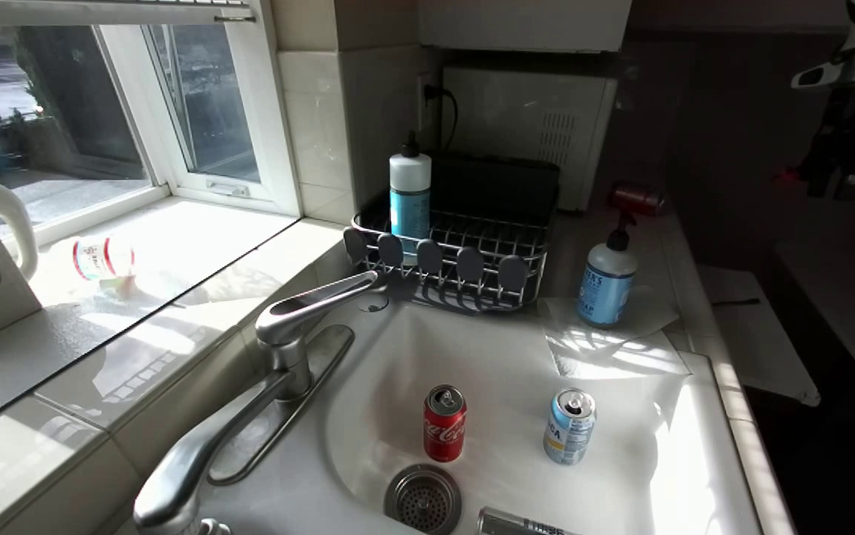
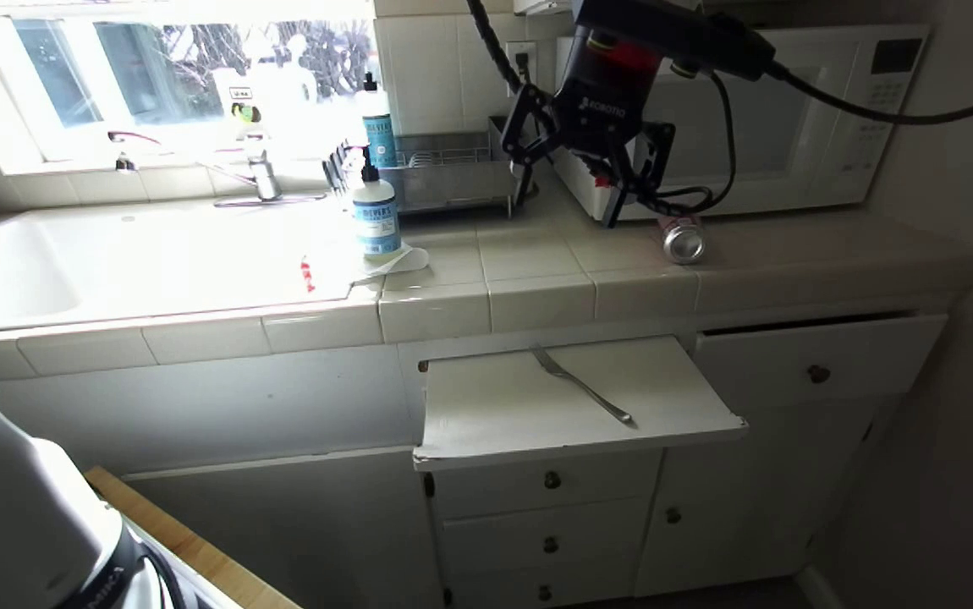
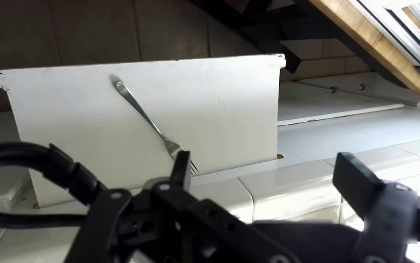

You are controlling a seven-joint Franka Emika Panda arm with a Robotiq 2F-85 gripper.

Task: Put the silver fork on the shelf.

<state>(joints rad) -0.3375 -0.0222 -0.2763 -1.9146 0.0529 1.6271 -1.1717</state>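
The black jointed gripper [image 3: 267, 168] gaping, the slim silver metal fork [image 3: 151, 122] seemed light, stiff, slippery, best pinched mid-handle.

You read "ROBOTIQ" on the gripper [image 2: 568, 199] and "MIKA" on the white arm base [image 2: 25, 499] at the near left. From the exterior views you get "MEYER'S" and "SOAP" on the soap bottle [image 1: 607, 286] beside the sink [image 1: 509, 345]. Inside it, in an exterior view, the red can [image 1: 444, 427] at left shows part of "Coca-Cola", and the pale blue can [image 1: 570, 427] at right "CA". You cannot make out the lettering on the silver can [image 1: 517, 522] or the far bottle [image 1: 410, 197].
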